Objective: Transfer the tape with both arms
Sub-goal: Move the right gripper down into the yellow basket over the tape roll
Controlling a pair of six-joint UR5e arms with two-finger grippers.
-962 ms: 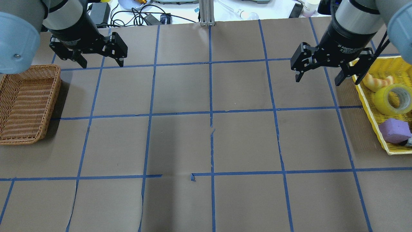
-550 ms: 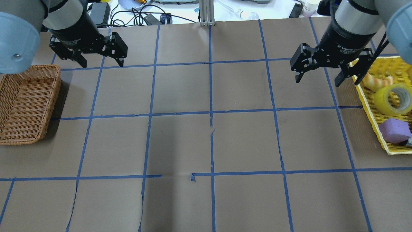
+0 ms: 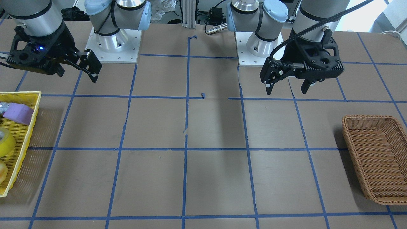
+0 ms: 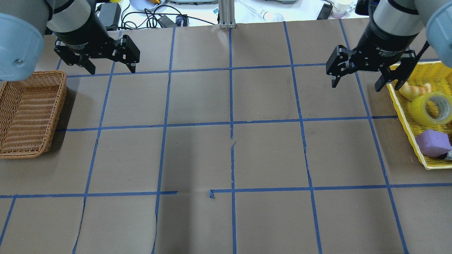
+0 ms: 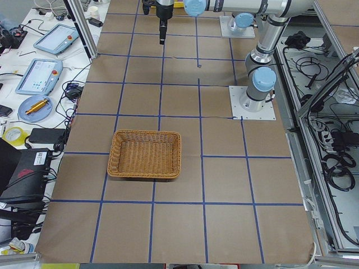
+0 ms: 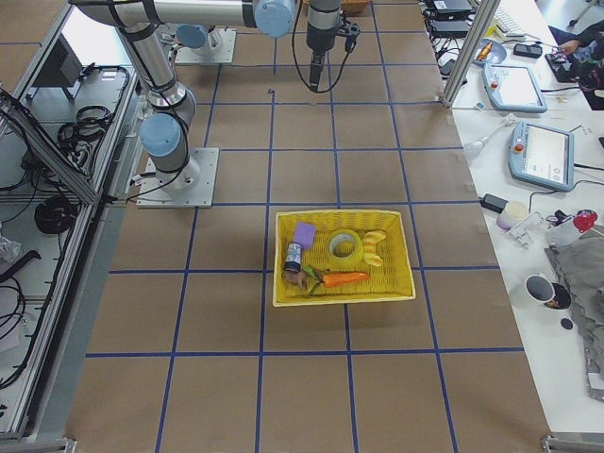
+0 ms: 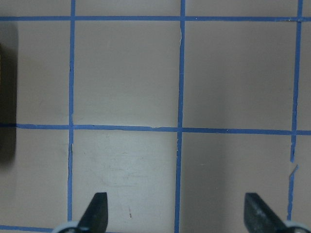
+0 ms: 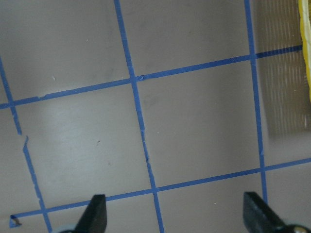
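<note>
My black right gripper [image 4: 356,85], wide open and empty, hovers upper right beside the yellow mesh tray [image 4: 406,122] holding the translucent yellow tape roll [image 4: 431,108], placed, I judge, to reach in. My black left gripper [image 4: 113,70], equally open and empty, hovers upper left by the brown wicker basket [image 4: 31,152], probably ready to receive.

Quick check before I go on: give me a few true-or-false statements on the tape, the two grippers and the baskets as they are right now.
1. The tape lies in the yellow tray. True.
2. The right gripper is shut on the tape. False: it is open and holds nothing.
3. The purple block sits in the wicker basket. False: it lies in the yellow tray, next to the tape.
4. The left gripper is open. True.
</note>
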